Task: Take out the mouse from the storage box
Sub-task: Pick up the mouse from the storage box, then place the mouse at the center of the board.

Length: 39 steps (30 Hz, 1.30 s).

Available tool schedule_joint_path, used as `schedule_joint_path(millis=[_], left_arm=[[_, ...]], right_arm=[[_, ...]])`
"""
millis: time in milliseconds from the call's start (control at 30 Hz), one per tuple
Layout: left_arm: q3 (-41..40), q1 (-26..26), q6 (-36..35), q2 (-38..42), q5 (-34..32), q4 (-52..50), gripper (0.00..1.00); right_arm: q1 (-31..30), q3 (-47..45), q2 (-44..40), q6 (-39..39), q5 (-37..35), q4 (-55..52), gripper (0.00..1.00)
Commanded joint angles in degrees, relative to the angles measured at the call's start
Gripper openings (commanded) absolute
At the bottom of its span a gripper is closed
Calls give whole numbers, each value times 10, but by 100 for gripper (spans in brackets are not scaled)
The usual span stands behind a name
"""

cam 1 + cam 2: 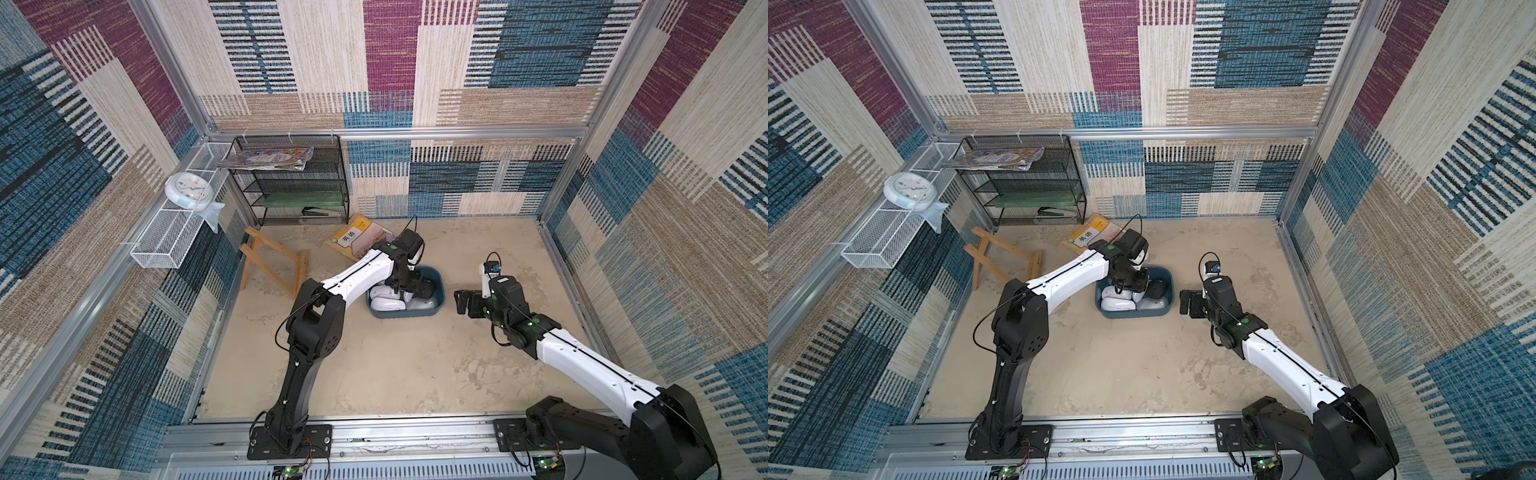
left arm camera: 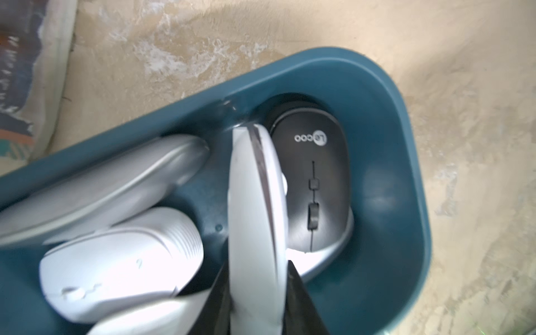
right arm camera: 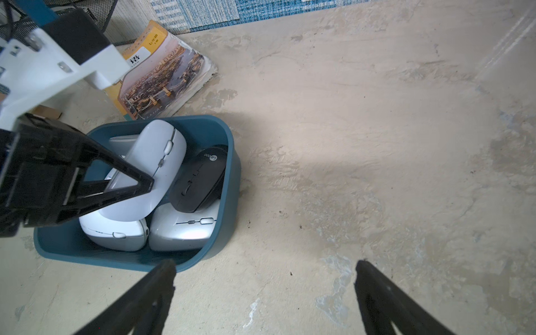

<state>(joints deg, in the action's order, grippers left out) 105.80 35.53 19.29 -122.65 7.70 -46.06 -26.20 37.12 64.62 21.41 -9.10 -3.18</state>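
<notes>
The teal storage box [image 1: 439, 291] [image 1: 1170, 286] [image 3: 230, 179] sits mid-table and holds several mice. My left gripper [image 1: 405, 291] [image 1: 1136, 291] [image 2: 256, 290] reaches down into it and is shut on a white mouse [image 2: 255, 208] [image 3: 156, 156], which is tipped up on its edge between the black fingers [image 3: 121, 179]. A black mouse [image 2: 313, 179] [image 3: 200, 179] lies beside it. A silver mouse [image 3: 182, 229] and another white mouse [image 3: 116, 232] lie lower in the box. My right gripper [image 1: 463, 305] [image 1: 1187, 305] [image 3: 265, 266] stands open over bare table, just right of the box, with nothing in it.
A textbook [image 1: 357, 241] lies just behind the box. A wooden easel [image 1: 270, 266] lies on the table to the left, below a black mesh rack [image 1: 295, 183]. A white wire basket [image 1: 174, 232] with a clock [image 1: 188, 193] hangs on the left wall.
</notes>
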Motion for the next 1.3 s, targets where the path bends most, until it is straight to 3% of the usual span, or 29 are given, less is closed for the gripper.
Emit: schedule_joint_path(millis=[0,400,600,833,1067,1267], left_arm=[[-22,0,16,31,-5,20,13],[-194,-7,55,207,42,109,14],[-335,-55,102,310,129,190,14],[-487,-107,135,429,186,268,15],[-611,-152,177,538,215,339,15],[-688,-189,222,578,241,398,14]], right_arm=[[-1,10,-1,2,4,-13,99],[0,28,-7,6,51,-45,99],[-1,39,-2,18,69,-53,99],[-10,57,19,38,61,-66,98],[-30,75,48,47,58,-64,97],[-58,96,79,54,50,-64,97]])
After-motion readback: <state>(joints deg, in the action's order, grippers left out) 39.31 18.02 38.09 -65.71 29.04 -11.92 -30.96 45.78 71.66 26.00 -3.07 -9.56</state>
